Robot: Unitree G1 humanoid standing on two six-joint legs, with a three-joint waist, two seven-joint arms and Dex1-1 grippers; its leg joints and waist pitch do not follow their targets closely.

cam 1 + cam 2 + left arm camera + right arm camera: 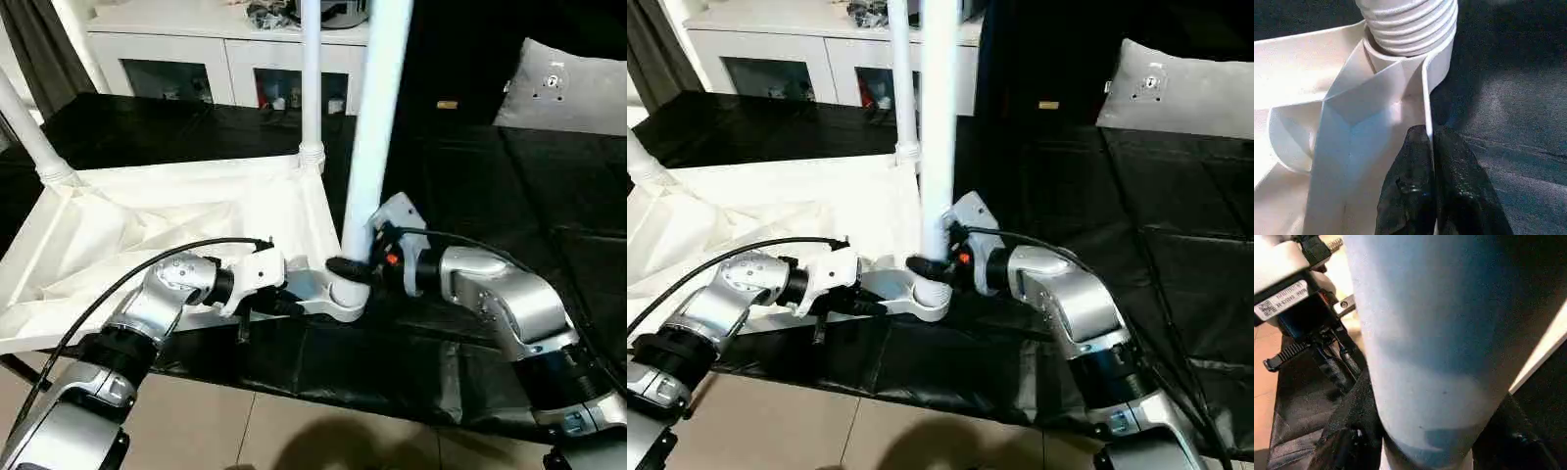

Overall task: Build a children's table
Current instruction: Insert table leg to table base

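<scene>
1. Table top (167,225), white and turned underside up, lies on the black sheet (509,186) with its ribs showing; its near corner socket (345,299) sits between our two grippers.
2. We pinch the top's thin edge wall with our left gripper (1429,161), its black fingers (1405,191) pressed together on the plastic, just beside the socket.
3. We hold the near leg (377,117) with our right gripper (355,268), its fingers clamped around the tube's lower end, right above the socket; the leg stands almost upright with its base in the socket.
4. Beyond our grippers, two more legs stand in the far sockets: one straight ahead (311,78), one (29,127) away to the side of our left arm.
5. Further off, past the sheet, stands a white cabinet (216,59) with glass doors, and beyond our right arm lies a grey cushion (563,88).
</scene>
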